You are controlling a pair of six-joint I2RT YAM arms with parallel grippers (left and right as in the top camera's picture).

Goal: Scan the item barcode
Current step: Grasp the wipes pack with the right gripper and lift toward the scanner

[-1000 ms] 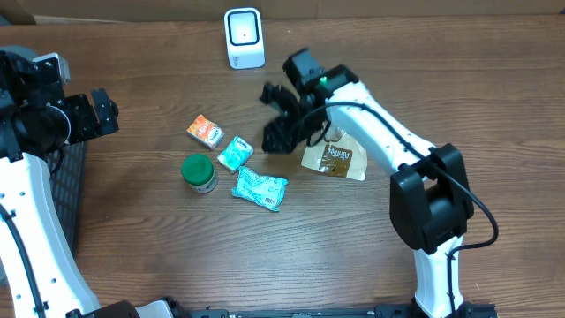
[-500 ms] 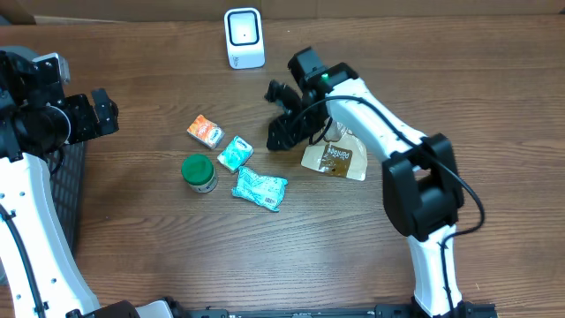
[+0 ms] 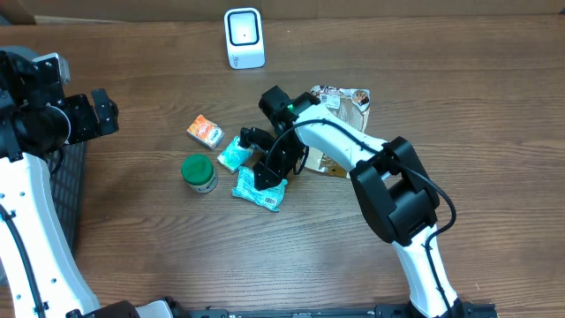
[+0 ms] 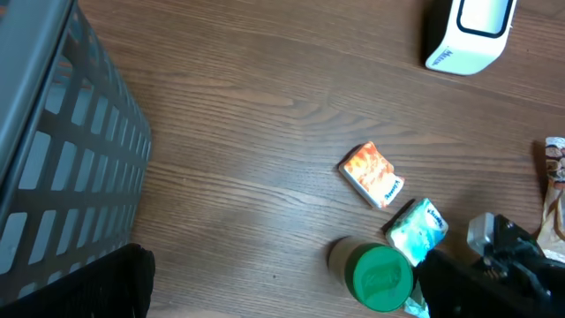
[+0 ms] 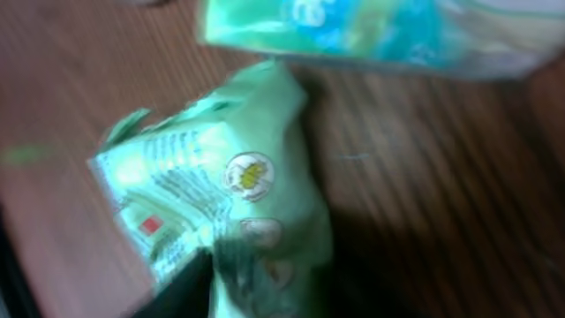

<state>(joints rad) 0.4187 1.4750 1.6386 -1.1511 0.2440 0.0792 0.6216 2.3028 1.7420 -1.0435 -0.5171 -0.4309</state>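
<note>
Overhead: the white scanner (image 3: 244, 37) stands at the middle of the bench's (image 3: 459, 71) far edge. Near the bench's centre lie an orange packet (image 3: 205, 132), a small teal carton (image 3: 234, 153), a green-lidded jar (image 3: 199, 173) and a crinkled teal packet (image 3: 259, 189). A brown pouch (image 3: 341, 99) lies just to the right of them. The right gripper (image 3: 268, 171) is down on the upper edge of the crinkled teal packet, its dark body hiding the jaws. The left gripper (image 3: 107, 112) hangs near the bench's left edge above a grey basket (image 3: 72, 181), jaws spread wide and empty.

Left wrist: the basket fills the left side. The scanner, orange packet, small teal carton and green-lidded jar run down the right side, and the right arm's dark end is beside the jar.

Right wrist: the crinkled teal packet fills the view, blurred, with a dark finger (image 5: 181, 291) at its lower edge. The jaws stand partly open; I cannot tell whether they grip it. The small teal carton lies just beyond.
</note>
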